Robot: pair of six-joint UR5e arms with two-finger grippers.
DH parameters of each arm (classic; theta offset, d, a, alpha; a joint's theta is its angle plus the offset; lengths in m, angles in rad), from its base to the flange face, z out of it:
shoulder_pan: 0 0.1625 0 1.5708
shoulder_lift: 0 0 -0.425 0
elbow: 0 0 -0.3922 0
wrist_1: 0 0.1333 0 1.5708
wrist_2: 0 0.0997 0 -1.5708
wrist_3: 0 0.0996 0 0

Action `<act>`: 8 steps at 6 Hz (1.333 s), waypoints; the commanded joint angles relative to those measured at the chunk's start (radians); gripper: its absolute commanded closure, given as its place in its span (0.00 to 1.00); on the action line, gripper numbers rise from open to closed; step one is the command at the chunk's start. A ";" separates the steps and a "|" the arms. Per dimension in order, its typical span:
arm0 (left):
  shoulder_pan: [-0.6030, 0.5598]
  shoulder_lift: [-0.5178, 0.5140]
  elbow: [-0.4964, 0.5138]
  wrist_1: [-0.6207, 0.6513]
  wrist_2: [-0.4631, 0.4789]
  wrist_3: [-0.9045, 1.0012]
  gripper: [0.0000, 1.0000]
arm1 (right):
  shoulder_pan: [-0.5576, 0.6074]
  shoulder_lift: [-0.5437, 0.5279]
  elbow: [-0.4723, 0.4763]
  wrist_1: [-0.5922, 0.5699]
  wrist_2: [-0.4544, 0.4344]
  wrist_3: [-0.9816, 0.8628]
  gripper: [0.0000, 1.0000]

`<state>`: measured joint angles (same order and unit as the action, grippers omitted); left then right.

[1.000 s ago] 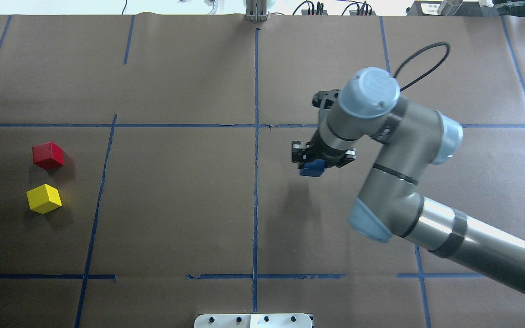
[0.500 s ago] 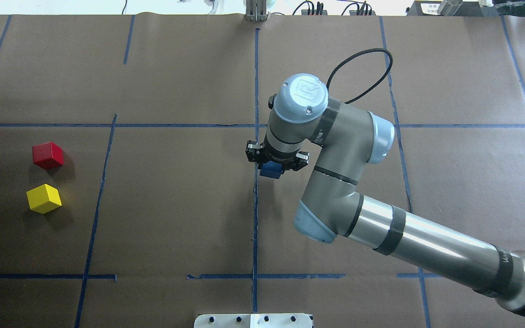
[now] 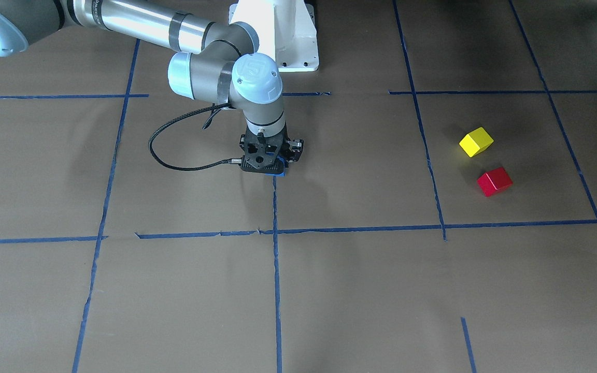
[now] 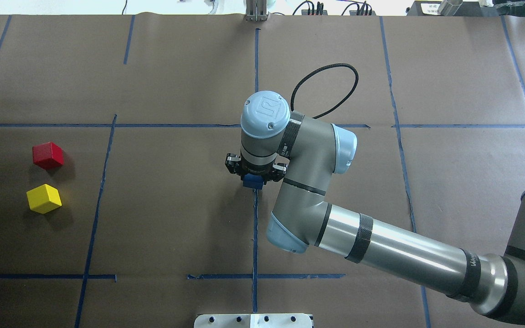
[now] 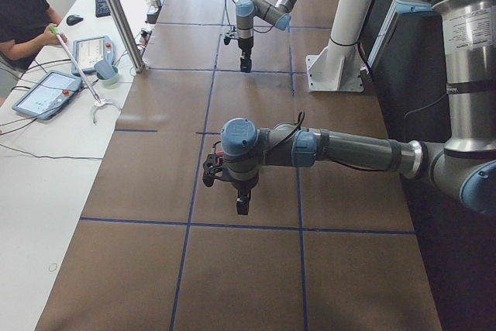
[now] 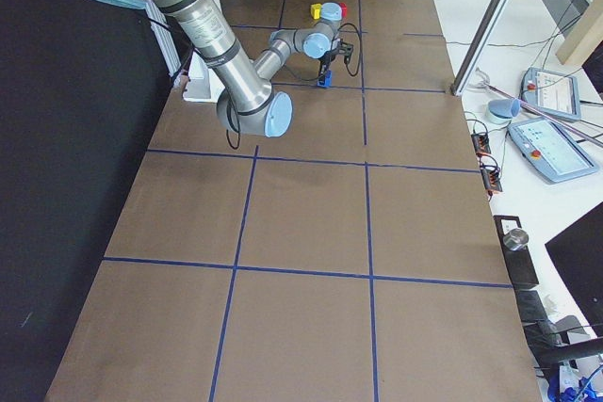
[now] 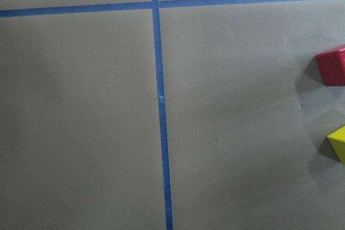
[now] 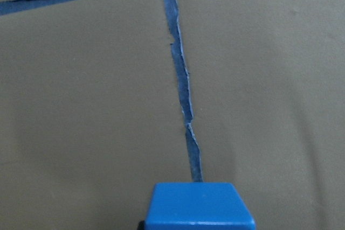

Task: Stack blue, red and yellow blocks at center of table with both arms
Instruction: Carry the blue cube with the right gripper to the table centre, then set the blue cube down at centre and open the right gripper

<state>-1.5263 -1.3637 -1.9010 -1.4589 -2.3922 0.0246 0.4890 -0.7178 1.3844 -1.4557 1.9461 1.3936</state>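
Observation:
My right gripper (image 4: pixel 253 177) is shut on the blue block (image 4: pixel 253 182) and holds it low on the centre tape line; I cannot tell whether it touches the table. The block also shows in the front view (image 3: pixel 278 173) and the right wrist view (image 8: pixel 197 206). The red block (image 4: pixel 48 155) and the yellow block (image 4: pixel 43 198) lie side by side at the far left, apart from each other. Both show at the right edge of the left wrist view, red (image 7: pixel 333 65) and yellow (image 7: pixel 338 143). My left gripper (image 5: pixel 242 205) hangs above the table in the exterior left view only; I cannot tell whether it is open or shut.
Blue tape lines (image 4: pixel 255 228) divide the brown paper table into squares. A black cable loop (image 4: pixel 331 86) arches off the right wrist. The white robot base (image 3: pixel 278 36) stands at the robot's edge. An operator (image 5: pixel 23 13) sits at a side table with tablets.
My right arm has swung to the left with the blue block, from right of centre to the centre tape line. The red and yellow blocks have not moved.

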 commanded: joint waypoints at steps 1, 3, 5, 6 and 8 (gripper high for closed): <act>0.000 0.000 -0.001 0.000 -0.001 0.000 0.00 | -0.006 0.001 -0.001 -0.002 -0.018 -0.034 0.35; 0.000 0.000 0.000 -0.001 0.001 0.003 0.00 | -0.015 0.000 -0.001 -0.002 -0.042 -0.074 0.00; 0.000 0.000 0.009 -0.003 -0.005 0.009 0.00 | 0.024 0.001 0.046 -0.003 -0.030 -0.126 0.00; 0.036 -0.015 0.019 -0.014 -0.005 0.002 0.00 | 0.104 -0.020 0.121 -0.008 0.046 -0.126 0.00; 0.166 -0.058 0.020 -0.100 -0.001 -0.186 0.00 | 0.201 -0.227 0.337 -0.008 0.125 -0.145 0.00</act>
<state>-1.4296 -1.3994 -1.8817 -1.5087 -2.3961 -0.0478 0.6484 -0.8418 1.6193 -1.4631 2.0428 1.2620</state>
